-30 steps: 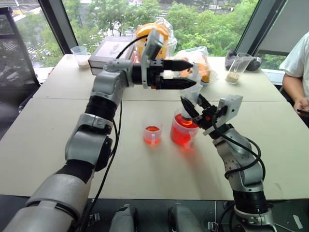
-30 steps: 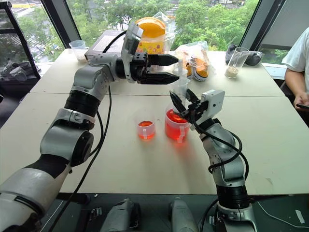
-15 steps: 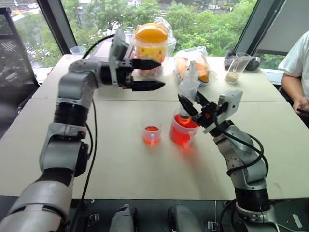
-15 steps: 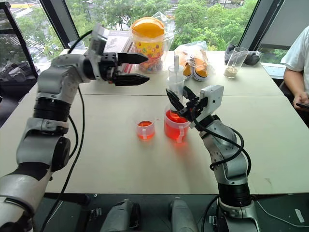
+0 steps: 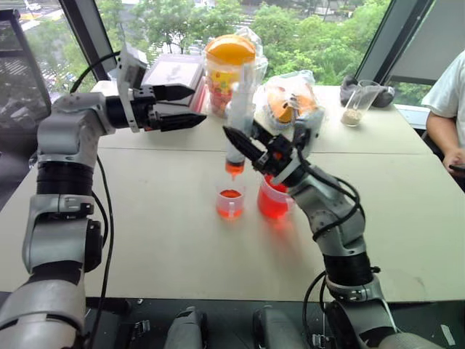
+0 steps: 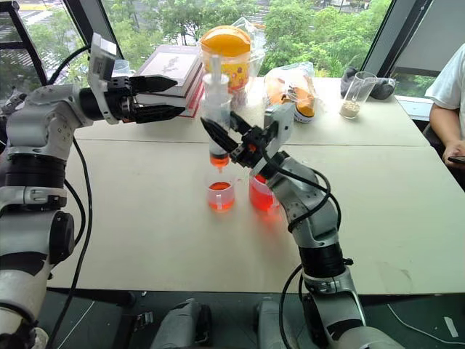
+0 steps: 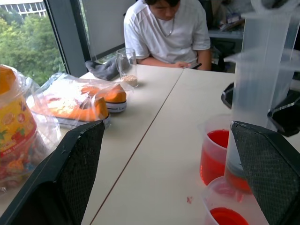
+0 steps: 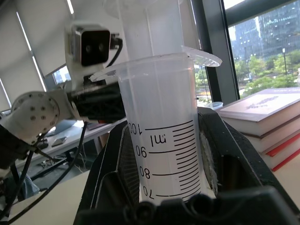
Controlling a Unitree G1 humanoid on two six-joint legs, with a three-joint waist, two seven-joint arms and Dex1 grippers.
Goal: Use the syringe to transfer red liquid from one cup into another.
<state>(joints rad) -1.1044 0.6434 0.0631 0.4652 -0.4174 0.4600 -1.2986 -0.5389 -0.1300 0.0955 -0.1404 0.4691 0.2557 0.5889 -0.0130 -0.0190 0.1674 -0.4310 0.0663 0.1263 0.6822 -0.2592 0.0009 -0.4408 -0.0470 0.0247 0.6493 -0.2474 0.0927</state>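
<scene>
**Syringe over small cup, discharge pending**

Beige table by big windows, trees outside, a person seated at the far right edge.

Syringe (image 6: 216, 116) stands upright with its orange tip just above the small cup (image 6: 219, 195), plunger up, a little red showing low in the barrel. Right gripper (image 6: 231, 139) is clamped on the barrel, fingers closed around it. Left gripper (image 5: 174, 107) sits well off to the left, level, jaws wide, holding nothing — not at the plunger.

Handled cup (image 6: 263, 193) is just beside the small cup, partly behind the right arm, with red liquid (image 7: 219, 140) in it. Small cup already holds a shallow red layer.

Progress, judged: draw looks done and the syringe is carried over; pushing the plunger down to empty it into the small cup is what's left, likely needing the left gripper.

View differences: right wrist view shows the barrel's printed marks around 70 to 100 ml with no liquid at that level — head views can't resolve that. Left wrist view shows both cups' red surfaces from the side, plus a glass of grains (image 7: 126, 65) farther along the table.
</scene>
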